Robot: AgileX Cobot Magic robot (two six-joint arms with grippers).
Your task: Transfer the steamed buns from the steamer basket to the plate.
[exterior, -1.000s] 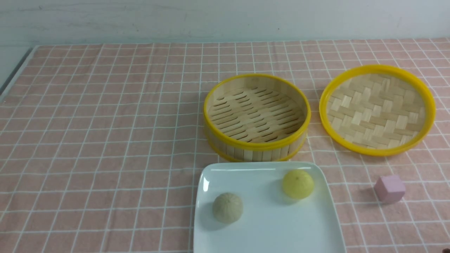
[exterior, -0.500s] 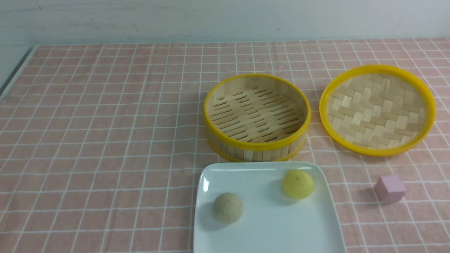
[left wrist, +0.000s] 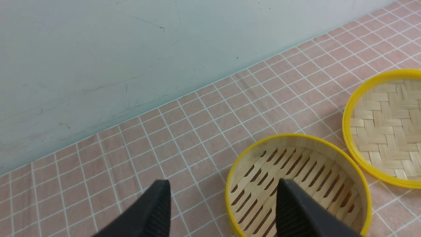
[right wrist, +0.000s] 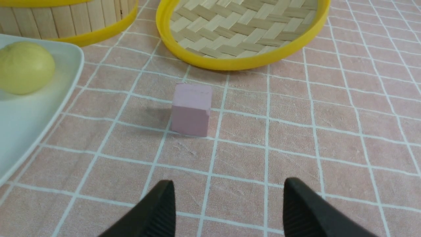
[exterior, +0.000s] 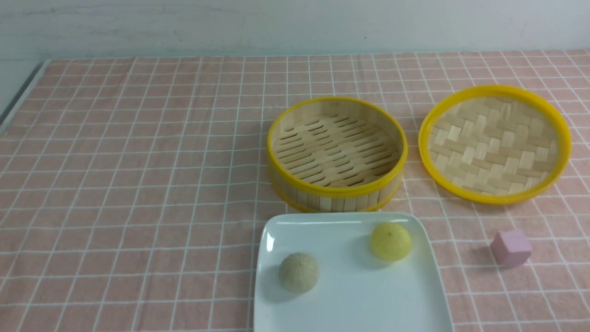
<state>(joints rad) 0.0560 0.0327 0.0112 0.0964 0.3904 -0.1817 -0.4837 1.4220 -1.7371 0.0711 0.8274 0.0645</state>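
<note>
Left gripper, right gripper: jaws wide apart

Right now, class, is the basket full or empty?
Empty. The basket shows a bare slat floor in the front view; the yellow bun and the beige bun both sit on the plate.

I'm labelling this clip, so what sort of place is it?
Likely a staged tabletop setup dressed like a dining table: pink checked tablecloth against a bare wall, a bamboo steamer basket and white plate, plus a stray pink cube.
</note>
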